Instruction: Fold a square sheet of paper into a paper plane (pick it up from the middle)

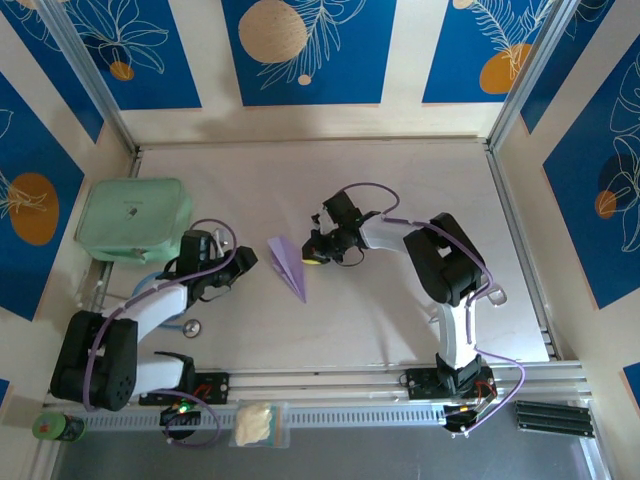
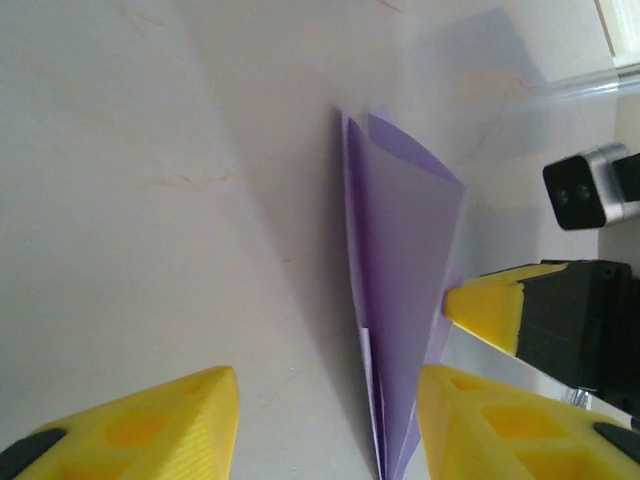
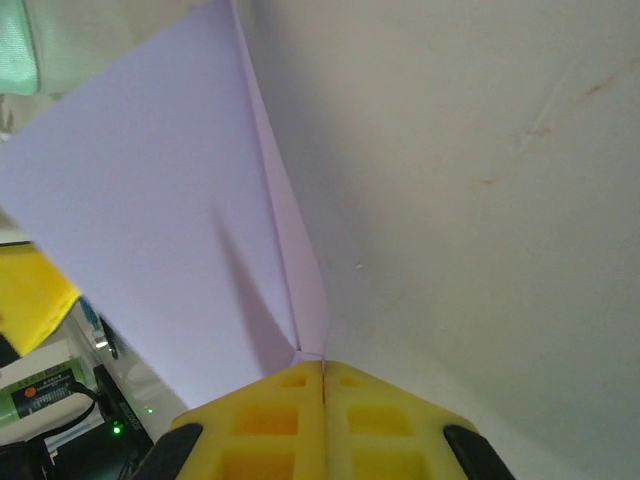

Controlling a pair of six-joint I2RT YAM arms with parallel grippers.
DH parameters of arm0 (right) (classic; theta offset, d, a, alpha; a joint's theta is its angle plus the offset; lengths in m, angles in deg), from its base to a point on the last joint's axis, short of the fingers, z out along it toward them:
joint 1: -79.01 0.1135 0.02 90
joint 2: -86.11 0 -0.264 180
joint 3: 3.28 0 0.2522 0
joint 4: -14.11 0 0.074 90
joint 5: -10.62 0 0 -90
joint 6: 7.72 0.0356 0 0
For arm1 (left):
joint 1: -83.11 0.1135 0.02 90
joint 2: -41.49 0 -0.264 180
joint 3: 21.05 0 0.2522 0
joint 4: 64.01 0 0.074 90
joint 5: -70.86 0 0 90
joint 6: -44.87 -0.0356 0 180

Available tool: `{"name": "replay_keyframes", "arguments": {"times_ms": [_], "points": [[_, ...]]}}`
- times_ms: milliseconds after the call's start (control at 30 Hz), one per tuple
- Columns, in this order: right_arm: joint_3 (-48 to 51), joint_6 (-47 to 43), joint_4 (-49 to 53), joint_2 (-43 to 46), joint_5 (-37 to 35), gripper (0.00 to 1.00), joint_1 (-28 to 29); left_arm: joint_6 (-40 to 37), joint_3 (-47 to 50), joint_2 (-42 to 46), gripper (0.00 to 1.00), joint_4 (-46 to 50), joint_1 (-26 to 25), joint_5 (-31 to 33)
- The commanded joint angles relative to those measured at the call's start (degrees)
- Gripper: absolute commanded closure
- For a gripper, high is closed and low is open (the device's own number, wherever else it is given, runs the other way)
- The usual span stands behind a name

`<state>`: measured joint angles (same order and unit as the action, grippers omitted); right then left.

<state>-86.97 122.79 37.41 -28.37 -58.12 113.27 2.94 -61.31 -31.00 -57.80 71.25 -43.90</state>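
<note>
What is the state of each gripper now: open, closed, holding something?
Left gripper: open, nothing lies between its fingers.
Right gripper: closed, pinching the paper plane.

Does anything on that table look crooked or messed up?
Only slightly: the paper plane, pinched by the right fingers, has layers that gape unevenly at its wide end. Nothing looks spilled or torn.
</note>
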Motion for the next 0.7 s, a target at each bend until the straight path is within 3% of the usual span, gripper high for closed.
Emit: {"name": "replay_keyframes", "arguments": {"times_ms": [0, 300, 667], "points": [[0.4, 0.1, -1.4, 2.1, 2.1, 0.98, -0.1, 2.1, 0.3, -2.3, 0.52, -5.1, -1.4, -4.3], [0.0, 0.1, -0.5, 1.2, 1.4, 0.98, -0.3, 7.3, -1.6, -12.7, 0.78, -13.8, -5.6, -6.2], [-0.1, 0.3, 2.1, -0.2, -0.9, 0.98, -1.0, 8.2, -2.1, -16.3, 0.82, -15.8, -6.3, -3.9]]}}
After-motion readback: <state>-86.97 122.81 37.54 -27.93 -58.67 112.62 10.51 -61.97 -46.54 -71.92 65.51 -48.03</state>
